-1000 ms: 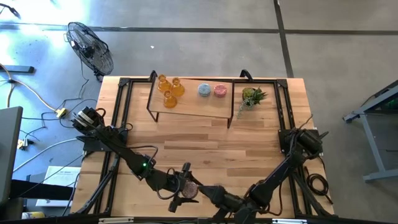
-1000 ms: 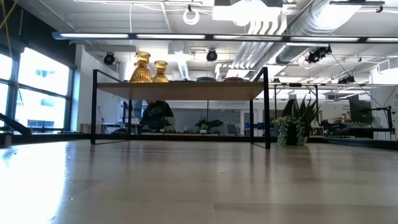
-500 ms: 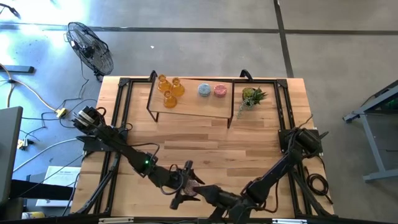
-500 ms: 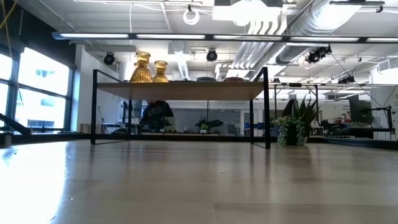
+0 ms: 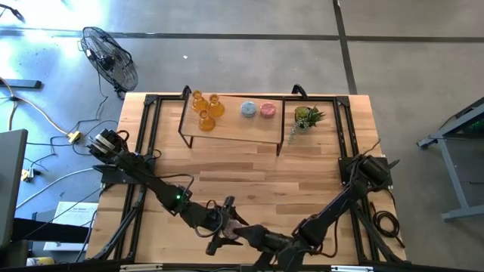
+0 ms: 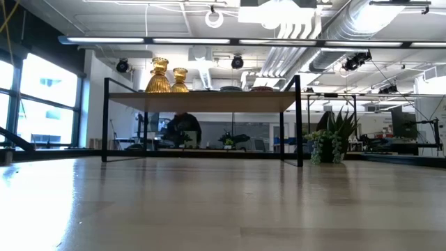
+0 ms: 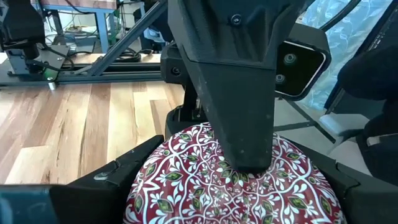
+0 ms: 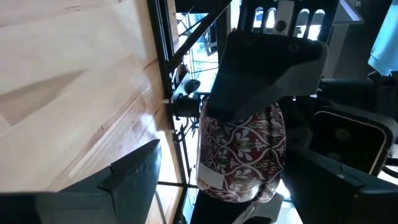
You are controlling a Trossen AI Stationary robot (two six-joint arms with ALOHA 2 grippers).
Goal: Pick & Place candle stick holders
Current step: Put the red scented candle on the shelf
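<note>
A squat round candle stick holder (image 7: 205, 186), dark red with a white leaf pattern, hangs above the table's near edge where my two grippers meet. My left gripper (image 5: 225, 227) is shut on it. My right gripper (image 5: 242, 236) comes from the right, open, with one finger (image 7: 242, 112) over the holder's top and the other hidden under it. In the right wrist view the holder (image 8: 242, 149) sits between that arm's fingers, with a gap on one side. Three amber holders (image 5: 204, 111), a blue-grey one (image 5: 247, 109) and a pink one (image 5: 267, 110) stand on the shelf (image 5: 234, 130). My left gripper pinches the holder's round side wall (image 7: 146, 186) between its two fingers (image 7: 118, 177), which come nearly level from the table's left. The holder is lifted clear of the table. My right gripper's upper finger lies over the holder's top; I cannot tell whether it touches.
The low wooden shelf on a black frame stands at the table's far middle. A small green potted plant (image 5: 306, 117) stands right of it. Black rails (image 5: 144, 151) run along both table sides. Bare wood lies between the shelf and the grippers.
My right gripper has turned a little about the holder while staying beside it. My left gripper and the holder have kept their place.
</note>
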